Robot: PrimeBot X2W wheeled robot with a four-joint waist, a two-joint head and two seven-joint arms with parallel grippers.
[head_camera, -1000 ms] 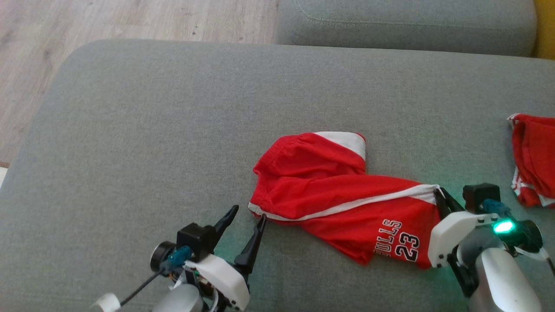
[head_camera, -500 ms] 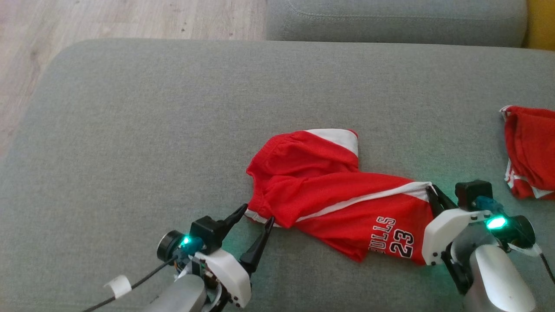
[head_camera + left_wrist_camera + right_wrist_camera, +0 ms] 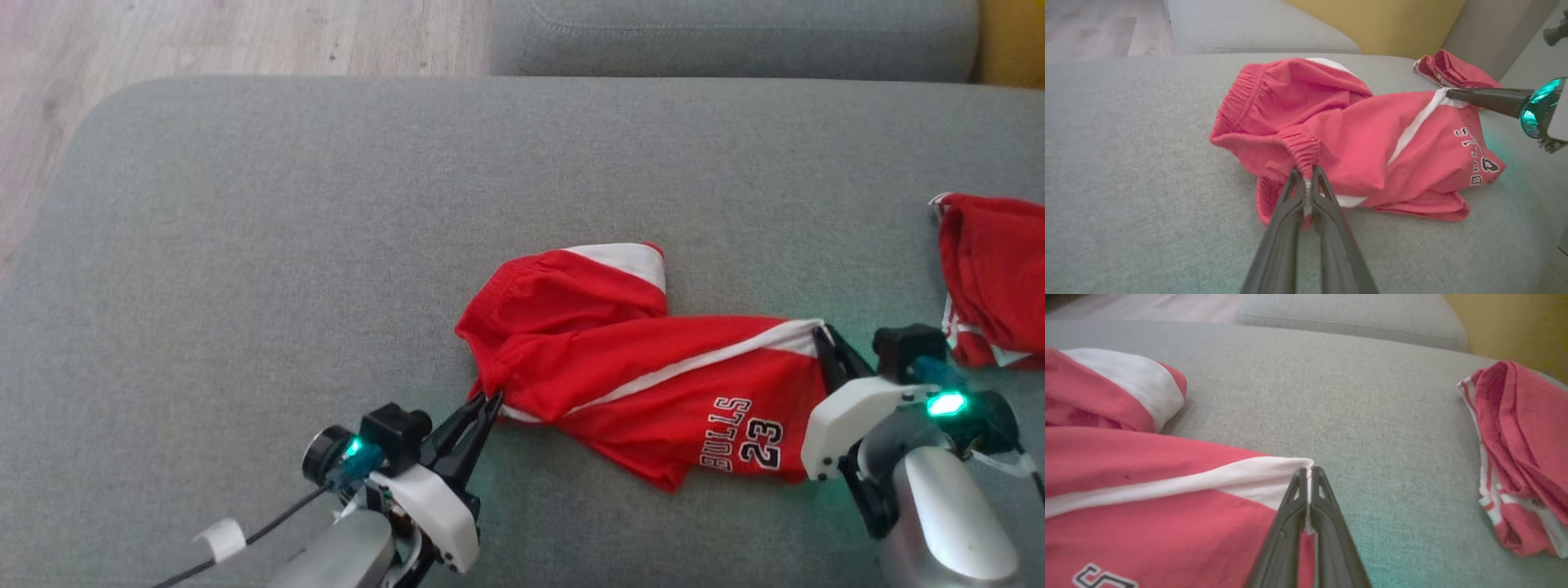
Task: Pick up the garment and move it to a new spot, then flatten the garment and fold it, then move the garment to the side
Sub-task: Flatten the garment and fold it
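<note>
- Head view: the red shorts (image 3: 637, 359) lie crumpled on the grey sofa seat (image 3: 245, 245), a little right of its middle. The left gripper (image 3: 490, 400) is clamped on their near-left edge. The right gripper (image 3: 819, 333) is pinched together on the white-striped corner at their right end.
- Head view, room to move: bare seat spreads wide to the left and toward the back. The seat's rounded left edge drops to the wooden floor (image 3: 204, 33), and a back cushion (image 3: 735, 41) bounds the far side. A second red cloth (image 3: 988, 269) lies near the right gripper, so that side is tighter.
- Left wrist view: the two fingers (image 3: 1284, 212) meet on the gathered elastic waistband (image 3: 1302, 149), with a thin fold of cloth squeezed between them. The fabric looks thin, light and limp. I judge it will sag and drape rather than keep any shape, and the smooth weave may slide. The thicker waistband seems the sound place to hold.
- Right wrist view: this arm's fingers are closed on the white hem corner (image 3: 1286, 467), with only a small bite of cloth between them. I judge so small a hold could slip if the shorts are pulled taut too sharply. A strip of bare seat separates the shorts from the second red cloth, so a spread toward the right risks dragging over it; the open left and back look safer.
</note>
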